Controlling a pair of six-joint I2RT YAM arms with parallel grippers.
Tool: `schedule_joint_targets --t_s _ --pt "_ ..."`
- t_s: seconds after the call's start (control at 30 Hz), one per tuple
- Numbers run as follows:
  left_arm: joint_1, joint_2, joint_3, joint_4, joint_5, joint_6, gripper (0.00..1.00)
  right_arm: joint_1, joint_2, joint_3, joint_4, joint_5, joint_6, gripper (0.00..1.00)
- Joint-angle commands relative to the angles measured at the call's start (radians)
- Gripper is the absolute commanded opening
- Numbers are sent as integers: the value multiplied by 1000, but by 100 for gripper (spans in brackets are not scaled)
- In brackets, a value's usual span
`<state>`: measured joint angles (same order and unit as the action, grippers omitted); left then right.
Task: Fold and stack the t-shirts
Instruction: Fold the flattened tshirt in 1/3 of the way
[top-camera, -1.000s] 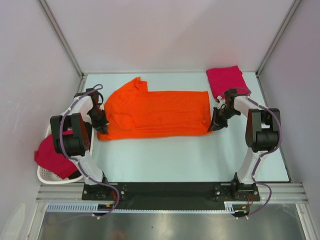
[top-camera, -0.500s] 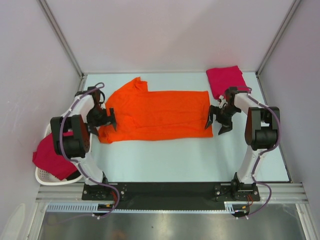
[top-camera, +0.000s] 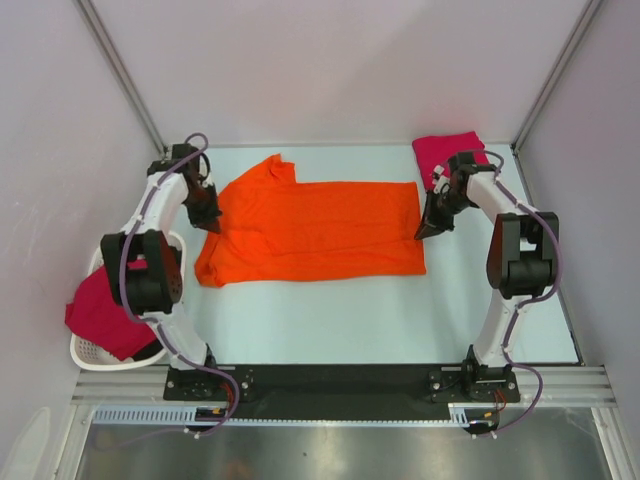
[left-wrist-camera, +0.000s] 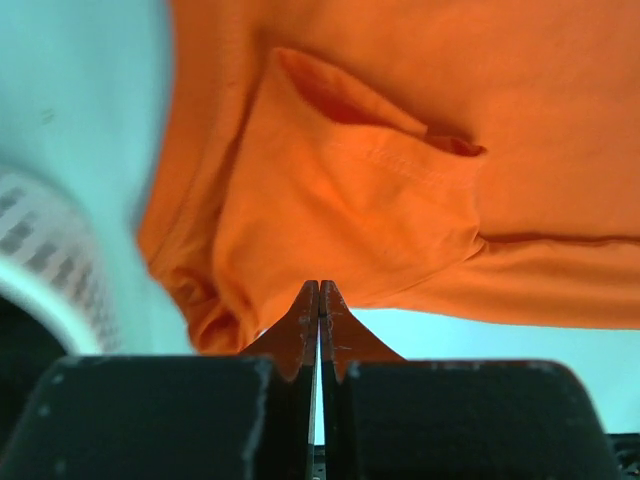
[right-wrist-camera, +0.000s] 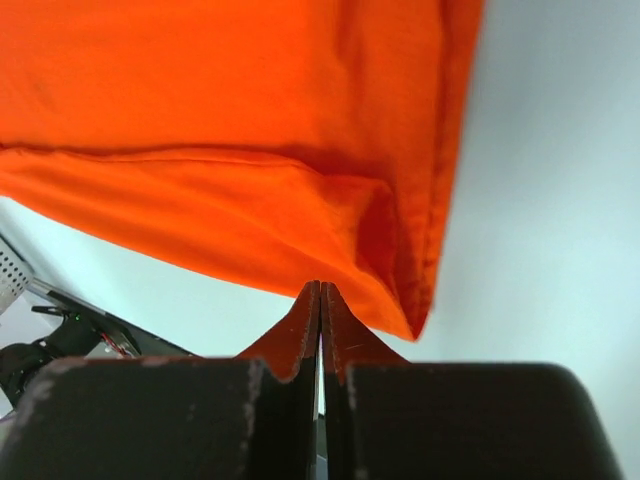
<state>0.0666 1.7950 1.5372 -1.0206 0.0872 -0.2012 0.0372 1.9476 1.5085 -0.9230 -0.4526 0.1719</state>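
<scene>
Lying lengthwise across the middle of the counter (top-camera: 330, 310), the orange t-shirt (top-camera: 310, 228) is seen doubled into a long band, with one sleeve poking out at its far left corner. Soft, light, limp handling is to be expected: the cloth will sag, crease and drag on the surface, so it is best taken by a thin pinch at hems or corners, at both ends together, not in the middle. The left fingers (left-wrist-camera: 316, 305) are closed tip to tip at the sleeve end, and the right fingers (right-wrist-camera: 318, 305) are closed likewise at the opposite end; no fold of cloth can be made out between either pair. A folded pink t-shirt (top-camera: 450, 160) is set at the far right corner, just beyond the right fingers, where the stack is judged to be meant. A second pink t-shirt (top-camera: 100, 318) is draped over the white basket (top-camera: 85, 350) at the near left edge, whose rim could be brushed.
</scene>
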Motion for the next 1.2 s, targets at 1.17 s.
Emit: schedule_joint_targets --t_s 1.17 --pt "-40 -45 216 297 152 -151 37 0 2 456 65 -41 89 6"
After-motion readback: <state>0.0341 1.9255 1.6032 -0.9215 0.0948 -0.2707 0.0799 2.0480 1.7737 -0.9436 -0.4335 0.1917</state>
